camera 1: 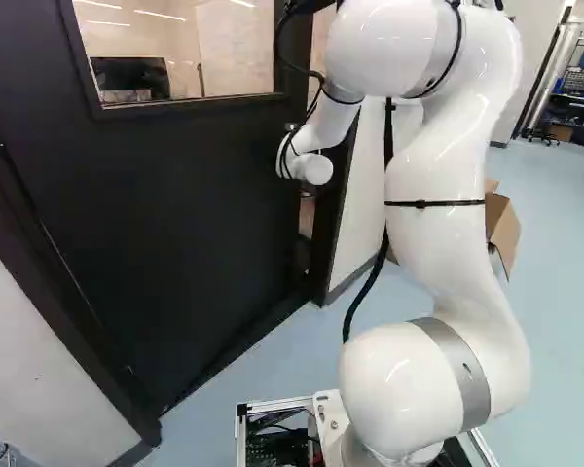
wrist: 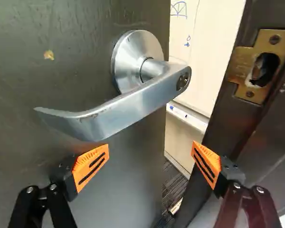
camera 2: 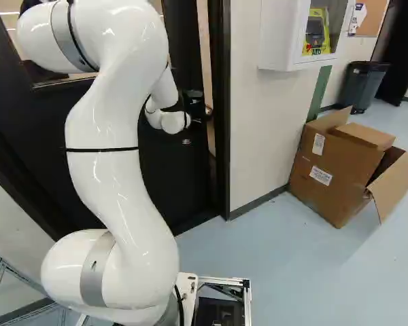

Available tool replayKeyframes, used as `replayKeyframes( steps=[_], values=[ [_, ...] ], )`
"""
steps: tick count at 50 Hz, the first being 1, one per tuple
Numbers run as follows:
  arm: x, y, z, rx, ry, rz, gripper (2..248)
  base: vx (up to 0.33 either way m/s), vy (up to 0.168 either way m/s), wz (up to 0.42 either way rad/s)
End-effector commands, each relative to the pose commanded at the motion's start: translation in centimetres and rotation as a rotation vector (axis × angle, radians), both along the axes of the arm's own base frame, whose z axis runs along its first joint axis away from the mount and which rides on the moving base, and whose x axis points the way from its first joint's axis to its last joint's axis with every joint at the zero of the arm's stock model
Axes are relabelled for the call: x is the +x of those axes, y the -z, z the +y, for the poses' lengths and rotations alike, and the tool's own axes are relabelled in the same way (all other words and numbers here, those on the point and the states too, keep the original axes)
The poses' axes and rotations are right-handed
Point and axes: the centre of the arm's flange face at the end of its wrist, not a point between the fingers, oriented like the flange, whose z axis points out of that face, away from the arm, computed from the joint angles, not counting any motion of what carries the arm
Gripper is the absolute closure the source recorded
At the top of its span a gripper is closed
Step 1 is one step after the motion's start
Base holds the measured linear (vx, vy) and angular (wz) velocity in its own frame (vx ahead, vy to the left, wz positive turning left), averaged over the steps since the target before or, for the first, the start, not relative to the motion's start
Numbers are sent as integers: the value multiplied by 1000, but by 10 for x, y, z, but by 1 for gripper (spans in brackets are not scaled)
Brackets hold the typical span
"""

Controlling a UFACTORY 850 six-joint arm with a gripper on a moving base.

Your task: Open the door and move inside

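At the far end of my arm, the gripper point(camera 2: 195, 109) is small and dark against the door's edge in the right base view. The black door point(camera 1: 156, 214) stands ajar, a gap showing between its edge and the frame point(wrist: 218, 109). In the wrist view the gripper point(wrist: 150, 162) is open, its orange pads wide apart with nothing between them. The silver lever handle point(wrist: 118, 111) lies just ahead, level and still on the door. One finger is on the door's side, the other toward the frame. A brass strike plate point(wrist: 259, 66) sits in the frame.
Through the gap show a pale board point(wrist: 206, 52) and dark carpet point(wrist: 173, 187). Right of the doorway are a wall point(camera 2: 258, 129), a white cabinet point(camera 2: 279, 34), an open cardboard box point(camera 2: 340, 170) and a grey bin point(camera 2: 362, 85).
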Motion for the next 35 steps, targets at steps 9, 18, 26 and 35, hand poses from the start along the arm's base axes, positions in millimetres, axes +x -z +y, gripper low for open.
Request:
replayKeyframes(
  steps=[9, 18, 26, 35],
  values=[
    [15, 2, 10, 1, -15, -11, 3, 0, 0, 0],
    [29, 5, 22, 2, -31, -22, 3, 0, 0, 0],
    [41, 7, 33, 3, -45, -32, 3, 0, 0, 0],
    [53, 9, 46, 4, -62, -42, 3, 0, 0, 0]
  ],
)
